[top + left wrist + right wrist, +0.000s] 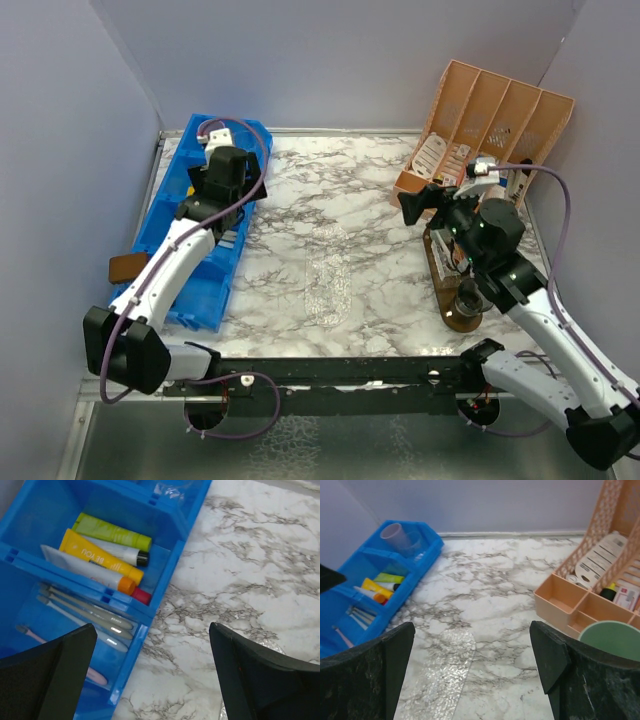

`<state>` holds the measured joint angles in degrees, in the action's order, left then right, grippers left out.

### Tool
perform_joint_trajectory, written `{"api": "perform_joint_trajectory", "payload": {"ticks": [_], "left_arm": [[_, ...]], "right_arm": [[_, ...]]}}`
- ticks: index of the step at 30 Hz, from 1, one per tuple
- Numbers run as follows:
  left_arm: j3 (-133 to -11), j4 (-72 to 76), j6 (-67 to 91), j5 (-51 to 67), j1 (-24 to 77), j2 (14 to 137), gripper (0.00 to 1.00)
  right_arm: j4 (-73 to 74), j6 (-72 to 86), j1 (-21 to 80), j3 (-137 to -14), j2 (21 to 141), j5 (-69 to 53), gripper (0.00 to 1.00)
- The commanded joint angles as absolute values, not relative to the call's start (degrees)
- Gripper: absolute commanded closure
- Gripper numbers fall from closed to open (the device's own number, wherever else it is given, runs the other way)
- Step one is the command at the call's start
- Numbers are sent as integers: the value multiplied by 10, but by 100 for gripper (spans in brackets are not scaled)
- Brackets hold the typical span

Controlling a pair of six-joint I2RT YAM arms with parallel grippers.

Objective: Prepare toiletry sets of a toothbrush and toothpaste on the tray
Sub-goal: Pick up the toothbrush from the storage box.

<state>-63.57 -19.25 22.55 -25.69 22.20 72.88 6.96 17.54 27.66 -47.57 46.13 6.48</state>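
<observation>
Toothpaste tubes lie in a blue bin (165, 565): a green tube (112, 531), a yellow tube (97, 554) and two white ones. Thin toothbrushes (90, 615) fill the compartment below, and a pink toothbrush (95, 676) lies nearer. My left gripper (152, 675) hangs open and holds nothing, above the bin's right wall and the marble. My right gripper (472, 675) is open and holds nothing, over the marble and a clear textured tray (437, 675). A mint green cup (612, 639) sits at its lower right. A smoky dark cup (468, 298) stands on a brown tray (445, 290).
A lilac cup (395, 534) and a clear cup (416, 544) sit in the blue bin's far compartment. An orange organiser (490, 120) with packets stands at the back right. Purple walls close in the table on three sides.
</observation>
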Motion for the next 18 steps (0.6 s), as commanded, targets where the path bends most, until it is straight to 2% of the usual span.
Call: {"api": "perform_joint_trajectory", "payload": {"ticks": [1, 5, 10, 12, 16, 18], "left_arm": [[-750, -439, 320, -222, 162, 778, 1], [-805, -510, 349, -167, 87, 816, 3], [-816, -553, 394, -113, 9, 870, 16], [-831, -576, 415, -120, -10, 895, 19], [-846, -583, 437, -137, -35, 935, 30], [-850, -582, 451, -141, -47, 958, 42]], "right_arm": [[88, 192, 276, -550, 535, 185, 0], [149, 153, 276, -629, 586, 188, 0], [170, 97, 276, -672, 627, 222, 0], [157, 83, 276, -670, 636, 242, 0], [112, 65, 276, -656, 655, 255, 0], [99, 58, 276, -656, 670, 248, 0]]}}
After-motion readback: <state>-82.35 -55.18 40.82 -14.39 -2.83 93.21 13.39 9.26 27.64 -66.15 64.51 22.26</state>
